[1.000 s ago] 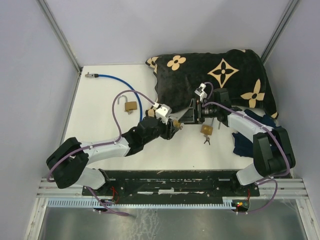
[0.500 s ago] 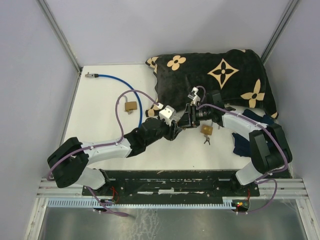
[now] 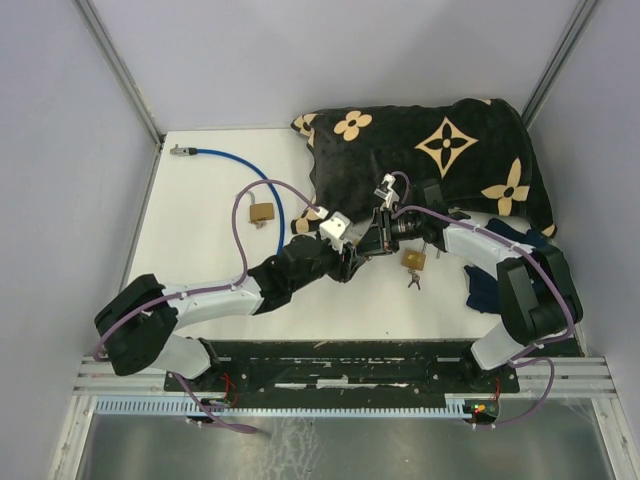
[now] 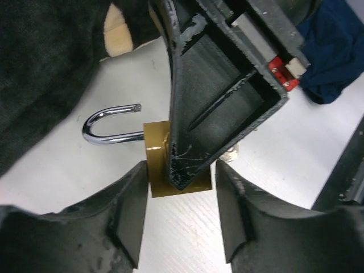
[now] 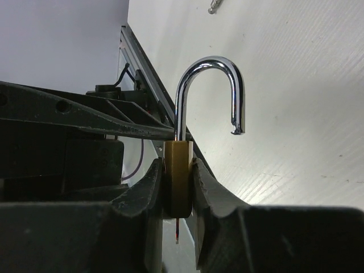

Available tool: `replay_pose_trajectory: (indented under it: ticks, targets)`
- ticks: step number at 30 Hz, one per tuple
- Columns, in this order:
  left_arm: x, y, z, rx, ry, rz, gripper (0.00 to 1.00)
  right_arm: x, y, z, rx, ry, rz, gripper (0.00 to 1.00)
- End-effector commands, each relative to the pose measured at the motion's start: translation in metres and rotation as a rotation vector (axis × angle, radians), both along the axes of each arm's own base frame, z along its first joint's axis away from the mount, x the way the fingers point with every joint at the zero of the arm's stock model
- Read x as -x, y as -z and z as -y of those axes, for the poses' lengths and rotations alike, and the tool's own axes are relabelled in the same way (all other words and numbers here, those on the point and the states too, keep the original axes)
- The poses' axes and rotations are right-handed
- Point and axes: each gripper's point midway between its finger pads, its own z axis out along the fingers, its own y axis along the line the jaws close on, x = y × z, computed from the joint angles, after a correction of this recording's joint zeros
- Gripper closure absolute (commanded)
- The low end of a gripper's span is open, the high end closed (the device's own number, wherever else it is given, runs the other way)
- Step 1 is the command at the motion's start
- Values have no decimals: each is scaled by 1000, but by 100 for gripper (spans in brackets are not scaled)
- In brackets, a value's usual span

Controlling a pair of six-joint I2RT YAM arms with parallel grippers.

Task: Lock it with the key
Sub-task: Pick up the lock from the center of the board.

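Note:
A brass padlock [image 5: 178, 156] with its chrome shackle [image 5: 211, 79] swung open stands edge-on between the fingers of my right gripper [image 5: 178, 173], which is shut on its body. In the left wrist view the same padlock [image 4: 154, 165] sits partly behind a right finger [image 4: 210, 114]. My left gripper [image 4: 181, 190] is open, with a finger on either side of the padlock. In the top view both grippers, left [image 3: 349, 258] and right [image 3: 368, 238], meet at mid-table. A small key [image 3: 412, 282] lies by a second brass padlock [image 3: 414, 260].
A third padlock [image 3: 261, 212], shackle open, lies to the left near a blue cable [image 3: 240, 170]. A black patterned pillow [image 3: 430, 150] fills the back right. A dark blue cloth [image 3: 490, 285] lies beside the right arm.
My right gripper has shut on the padlock. The left gripper's fingers have spread and let go of it.

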Motion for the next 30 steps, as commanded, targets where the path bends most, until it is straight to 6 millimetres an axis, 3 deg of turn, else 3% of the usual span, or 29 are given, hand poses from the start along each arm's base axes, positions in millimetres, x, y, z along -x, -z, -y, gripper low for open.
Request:
replay_pose_trajectory:
  ticks: [1,5,10,15,20,25,30]
  targets:
    - [16,-47,11,123,110,90,39,-5,-28,-7,-73,-64,108,96]
    - [33,-51,1,149,156,95,28,-3,-32,-6,-81,-87,130,98]
    - [49,-66,-21,209,153,120,25,0,-33,-3,-54,-132,179,98]
    - [57,-64,-47,217,124,170,26,12,-38,6,-20,-277,331,98]
    - [64,-56,-67,159,143,331,24,22,-32,21,57,-393,442,98]
    - [65,-44,-64,114,171,324,22,27,-25,32,115,-446,483,98]
    - [69,-60,-61,151,197,361,22,33,-23,40,137,-530,539,98]
